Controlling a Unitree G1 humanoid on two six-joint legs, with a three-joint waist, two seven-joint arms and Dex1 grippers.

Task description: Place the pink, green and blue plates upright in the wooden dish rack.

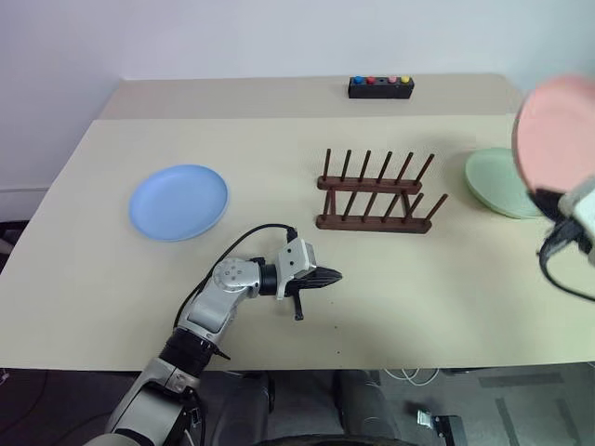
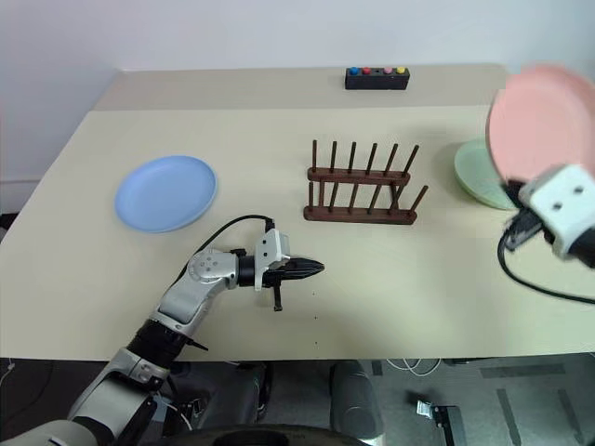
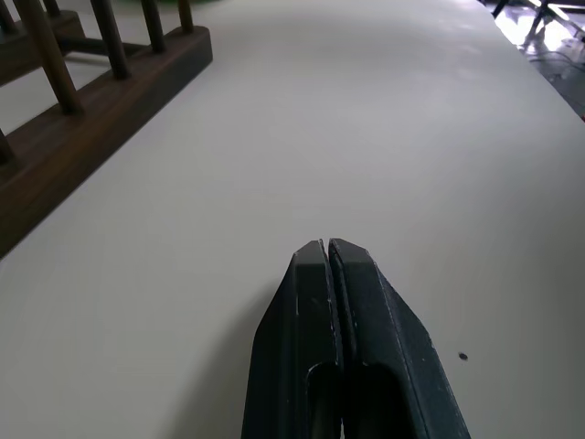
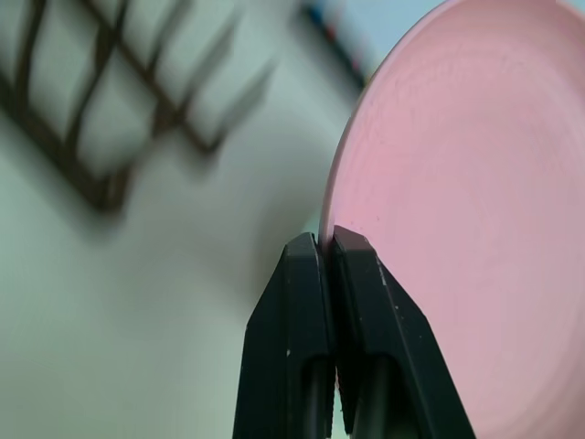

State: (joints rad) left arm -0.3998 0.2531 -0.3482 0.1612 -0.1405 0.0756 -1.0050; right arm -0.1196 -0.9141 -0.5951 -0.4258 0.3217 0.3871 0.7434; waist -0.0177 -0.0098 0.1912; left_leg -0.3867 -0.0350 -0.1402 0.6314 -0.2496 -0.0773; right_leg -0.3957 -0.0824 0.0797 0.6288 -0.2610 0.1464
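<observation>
The right gripper [image 4: 327,240] pinches the pink plate [image 2: 542,121] by its rim, lifted at the far right above the green plate [image 2: 479,177]. The left gripper [image 2: 314,268] rests clenched and empty near the middle. The wooden dish rack [image 2: 363,186] stands empty at centre; the blue plate [image 2: 166,192] lies left. Such a thin edge grip may let the plate swing or slip, or knock the pegs on the way in
</observation>
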